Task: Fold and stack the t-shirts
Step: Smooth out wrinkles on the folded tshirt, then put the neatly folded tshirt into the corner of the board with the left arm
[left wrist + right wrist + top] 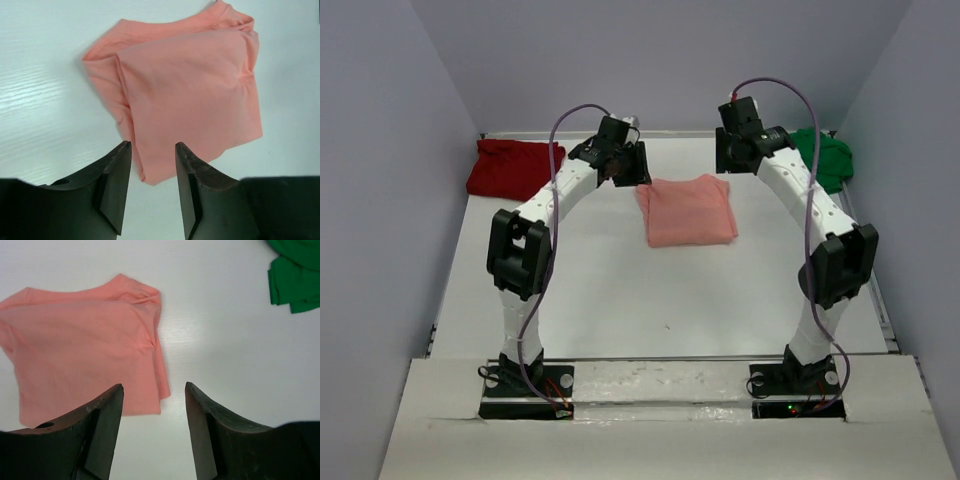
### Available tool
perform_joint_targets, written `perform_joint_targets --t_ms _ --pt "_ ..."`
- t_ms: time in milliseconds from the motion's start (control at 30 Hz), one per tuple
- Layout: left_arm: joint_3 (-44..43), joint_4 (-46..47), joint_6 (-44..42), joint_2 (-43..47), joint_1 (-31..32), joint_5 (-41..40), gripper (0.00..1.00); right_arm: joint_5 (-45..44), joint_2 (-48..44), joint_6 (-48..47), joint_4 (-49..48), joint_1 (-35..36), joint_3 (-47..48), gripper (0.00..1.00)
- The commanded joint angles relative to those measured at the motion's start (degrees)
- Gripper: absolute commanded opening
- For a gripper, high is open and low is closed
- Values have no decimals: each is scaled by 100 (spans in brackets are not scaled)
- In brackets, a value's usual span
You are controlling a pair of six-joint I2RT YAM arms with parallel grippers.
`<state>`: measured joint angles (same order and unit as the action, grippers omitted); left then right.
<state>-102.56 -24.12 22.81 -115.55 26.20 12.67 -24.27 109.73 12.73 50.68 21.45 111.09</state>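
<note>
Across the upper middle of the top view, a salmon-pink t-shirt [688, 210] lies folded into a rough rectangle, flat on the white table [620, 300]. At its upper left corner hangs the left gripper [152, 145], fingers spread and released. In the left wrist view the shirt's lowest corner shows in the gap between them, and they do not touch the cloth. At the shirt's upper right, the right gripper [153, 386] is likewise spread wide and grasps nothing. In the right wrist view its fingers frame the shirt's right edge and bare table beside it. A dark red t-shirt [512, 168] lies bunched at the upper left of the table, well apart from the pink one. A bright green t-shirt [825, 158] lies crumpled at the table's upper right edge. It also fills the upper right corner of the right wrist view.
</note>
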Motion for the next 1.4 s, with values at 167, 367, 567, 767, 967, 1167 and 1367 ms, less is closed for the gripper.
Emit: perform_joint_targets --t_ms 167,367,567,767,967,1167,1367 --pt "1710 337 -190 743 -535 1059 61 2003 -2777 335 -883 26 -2423 60" --pt "2170 566 -145 639 -1002 2020 60 2612 -3765 458 -928 26 -3014 59" --pt "2891 1487 197 771 -994 2712 58 2664 -4249 458 -805 26 -3304 59" --pt "3357 3175 1163 270 -967 4067 59 2840 -4320 511 -822 26 -3392 59" --pt "3243 3475 1384 -72 -976 4209 67 2788 -4583 423 -770 26 -3366 59" --pt "2761 3002 1306 -511 -993 3903 74 2787 -4628 336 -761 26 -3208 59" --pt "2233 2781 1252 -1031 -1020 4042 81 2788 -4549 274 -796 26 -3207 59"
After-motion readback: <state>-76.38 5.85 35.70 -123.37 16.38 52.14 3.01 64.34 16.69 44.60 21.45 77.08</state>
